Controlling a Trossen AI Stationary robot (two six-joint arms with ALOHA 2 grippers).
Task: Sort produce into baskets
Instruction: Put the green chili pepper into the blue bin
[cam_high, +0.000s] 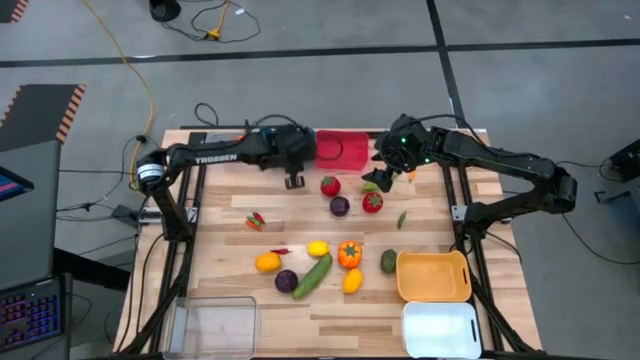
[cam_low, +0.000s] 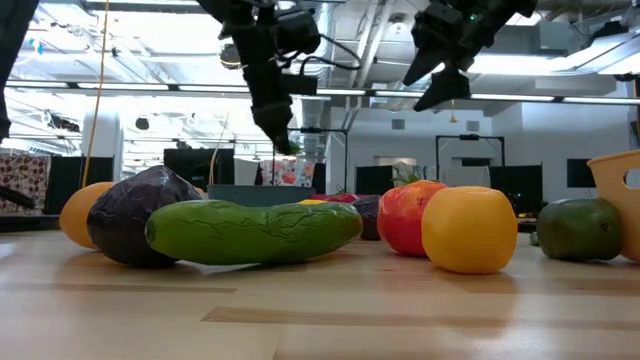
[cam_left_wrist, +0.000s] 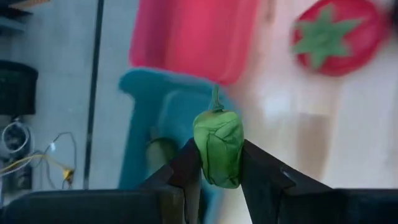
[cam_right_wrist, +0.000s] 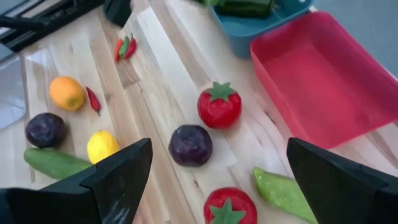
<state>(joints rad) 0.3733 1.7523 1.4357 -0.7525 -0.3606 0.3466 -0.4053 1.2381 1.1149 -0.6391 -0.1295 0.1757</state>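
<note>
Left end effector (cam_left_wrist: 217, 171) clamps small green toy pepper (cam_left_wrist: 218, 151), stem-up | teal plastic bin (cam_left_wrist: 163, 134) beneath, 12 o'clock table edge | right end effector (cam_right_wrist: 217, 174) agape.

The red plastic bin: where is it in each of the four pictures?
High view: red plastic bin at the table's far edge, centre.
Low view: not made out.
Left wrist view: upper middle.
Right wrist view: upper right.
Shared landmark: teal plastic bin, beside it in both wrist views.
</note>
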